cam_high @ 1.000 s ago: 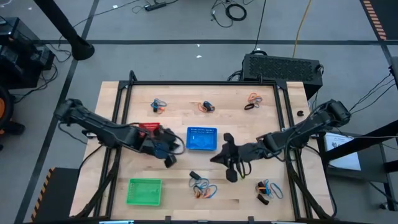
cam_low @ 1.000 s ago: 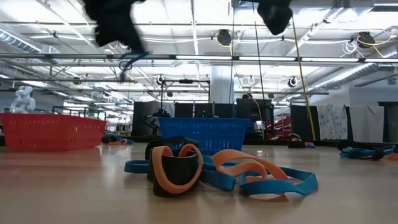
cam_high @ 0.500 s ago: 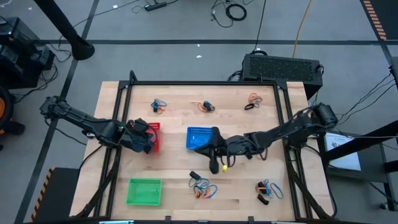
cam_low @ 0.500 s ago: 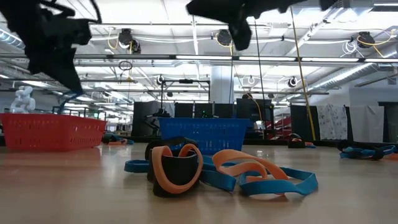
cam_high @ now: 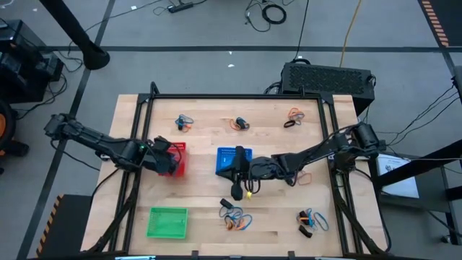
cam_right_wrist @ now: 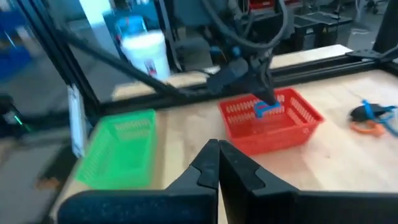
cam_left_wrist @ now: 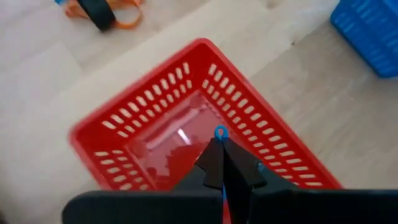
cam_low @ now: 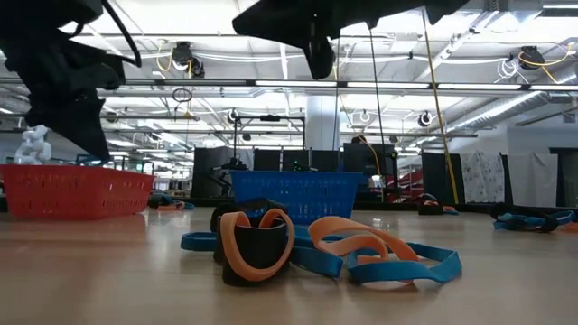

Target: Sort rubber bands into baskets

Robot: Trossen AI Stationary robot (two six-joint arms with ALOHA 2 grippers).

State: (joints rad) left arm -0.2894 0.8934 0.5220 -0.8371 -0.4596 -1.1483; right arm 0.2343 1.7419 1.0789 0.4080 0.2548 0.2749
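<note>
My left gripper (cam_high: 170,160) hangs over the red basket (cam_high: 179,149), shut on a blue rubber band (cam_right_wrist: 267,109). In its wrist view (cam_left_wrist: 220,142) the red basket (cam_left_wrist: 155,106) lies right below. My right gripper (cam_high: 238,190) is shut with nothing showing between its fingers (cam_right_wrist: 216,148). It is above the table just near of the blue basket (cam_high: 229,153), with its arm across that basket's right part. The green basket (cam_high: 167,222) stands at the near left. Clumps of blue, orange and black rubber bands (cam_high: 235,217) lie on the table. My left gripper pinches the blue rubber band between its two fingertips. A small loop of the band (cam_left_wrist: 220,132) sticks out past the tips. The fingers slant downward over the red basket. The band (cam_right_wrist: 268,111) hangs below them, clear of the basket's floor.
More clumps of bands lie at the near right (cam_high: 310,220) and along the far side (cam_high: 184,123) (cam_high: 240,123) (cam_high: 292,115). A clump sits close in the low view (cam_low: 307,244). A black frame (cam_high: 238,96) borders the table.
My left gripper has gone toward the table's left edge with the blue band, from beside the blue basket to over the red basket, where it has stopped. My right gripper has gone toward the table's left, to just near of the blue basket.
</note>
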